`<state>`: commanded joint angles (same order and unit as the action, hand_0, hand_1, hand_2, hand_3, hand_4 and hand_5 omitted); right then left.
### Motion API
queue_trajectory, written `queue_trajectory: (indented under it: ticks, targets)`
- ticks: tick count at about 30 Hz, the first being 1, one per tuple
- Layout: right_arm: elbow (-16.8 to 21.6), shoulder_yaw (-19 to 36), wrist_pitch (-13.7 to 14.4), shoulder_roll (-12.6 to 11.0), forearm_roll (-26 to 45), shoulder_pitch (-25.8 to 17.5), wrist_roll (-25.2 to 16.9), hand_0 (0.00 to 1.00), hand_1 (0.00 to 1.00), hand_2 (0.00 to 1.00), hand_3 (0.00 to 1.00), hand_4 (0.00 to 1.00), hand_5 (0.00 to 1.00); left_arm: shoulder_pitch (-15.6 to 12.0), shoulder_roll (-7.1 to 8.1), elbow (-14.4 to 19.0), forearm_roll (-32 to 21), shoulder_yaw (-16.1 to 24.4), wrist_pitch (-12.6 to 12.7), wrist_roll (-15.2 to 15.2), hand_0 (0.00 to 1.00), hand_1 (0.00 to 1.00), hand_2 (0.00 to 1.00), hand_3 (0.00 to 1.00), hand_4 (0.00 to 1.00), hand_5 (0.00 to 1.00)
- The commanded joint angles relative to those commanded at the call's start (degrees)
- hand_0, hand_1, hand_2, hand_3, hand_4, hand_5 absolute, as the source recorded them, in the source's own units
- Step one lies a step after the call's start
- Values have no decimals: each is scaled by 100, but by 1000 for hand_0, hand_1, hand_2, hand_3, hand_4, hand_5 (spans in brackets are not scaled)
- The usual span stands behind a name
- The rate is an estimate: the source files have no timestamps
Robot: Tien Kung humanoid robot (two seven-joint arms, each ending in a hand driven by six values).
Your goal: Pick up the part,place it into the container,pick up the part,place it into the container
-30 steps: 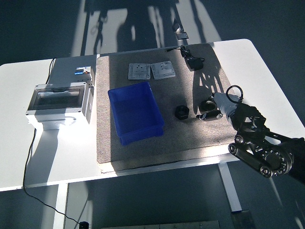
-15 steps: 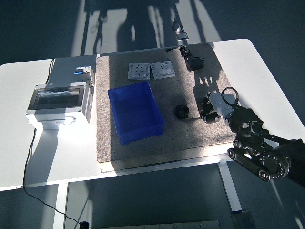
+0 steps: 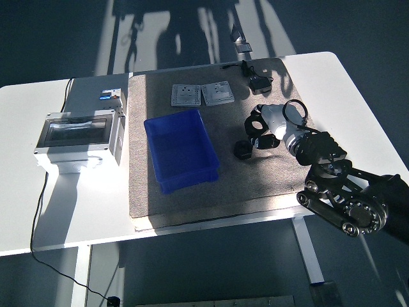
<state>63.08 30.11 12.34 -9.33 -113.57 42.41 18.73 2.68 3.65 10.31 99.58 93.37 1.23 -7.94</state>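
A black hex nut part (image 3: 243, 150) lies on the grey mat (image 3: 211, 185), just right of the blue container (image 3: 182, 150). The container looks empty. My right hand (image 3: 261, 131) comes in from the lower right and hovers just right of and above the nut. Its dark fingertips (image 3: 254, 124) hold a small black part. A black cable loop (image 3: 294, 110) sits on the back of the hand. The left arm is out of view.
Two grey square plates (image 3: 185, 94) (image 3: 218, 94) lie at the back of the mat. A black adapter with cable (image 3: 259, 82) is at the back right. A grey electrical box (image 3: 80, 134) stands on the white table (image 3: 358, 102) at the left.
My right hand has moved left and toward the far side, from the mat's right part to right beside the nut. The nut and the container have not moved.
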Motion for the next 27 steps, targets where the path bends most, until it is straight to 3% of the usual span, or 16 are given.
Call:
queue_trajectory:
  ticks: [2, 3, 7, 10, 14, 15, 18, 20, 21, 26, 27]
  targets:
    - [46, -242, 245, 207, 98, 102, -235, 561, 349, 554, 613, 141, 2, -36, -24, 0, -191, -31, 86, 53, 701, 708, 697, 630, 860, 998]
    - [64, -368, 374, 306, 141, 128, -360, 611, 398, 553, 609, 168, 2, -44, -30, 0, -246, -40, 95, 54, 690, 700, 699, 631, 859, 998]
    - [235, -834, 863, 568, 279, 122, -844, 611, 398, 553, 609, 168, 2, -74, -43, 0, -417, -139, -84, -129, 690, 700, 699, 631, 859, 998]
    - [296, -1098, 1171, 672, 265, 106, -1089, 648, 407, 552, 593, 144, 2, -111, -36, 0, -571, -225, -228, -282, 698, 701, 707, 654, 860, 998]
    - [112, -1188, 1369, 719, 216, 92, -1105, 648, 407, 552, 593, 144, 2, -109, -44, 0, -517, -206, -302, -353, 698, 701, 707, 654, 860, 998]
    - [44, -1200, 1428, 727, 235, 82, -1095, 670, 487, 553, 588, 123, 2, -105, -44, 0, -489, -202, -330, -378, 702, 709, 728, 706, 865, 998]
    - [-150, -1197, 1605, 750, 408, 34, -1136, 670, 487, 553, 588, 123, 2, -100, -35, 0, -550, -251, -485, -512, 702, 709, 728, 706, 865, 998]
    - [-264, -1162, 1643, 759, 503, 12, -1155, 670, 487, 553, 588, 123, 2, -92, -25, 0, -582, -259, -596, -611, 702, 709, 728, 706, 865, 998]
    - [-307, -1146, 1619, 759, 547, 6, -1156, 730, 690, 649, 669, 37, 2, -88, -21, 0, -582, -256, -635, -648, 709, 717, 743, 724, 872, 998]
    - [-370, -1102, 1178, 749, 599, -15, -985, 730, 690, 649, 669, 37, 2, -73, -10, 0, -576, -236, -693, -724, 709, 717, 743, 724, 872, 998]
    - [-348, -1088, 1075, 743, 544, -16, -932, 926, 872, 819, 840, 484, 170, -68, -11, 0, -551, -216, -682, -728, 714, 724, 754, 740, 880, 998]
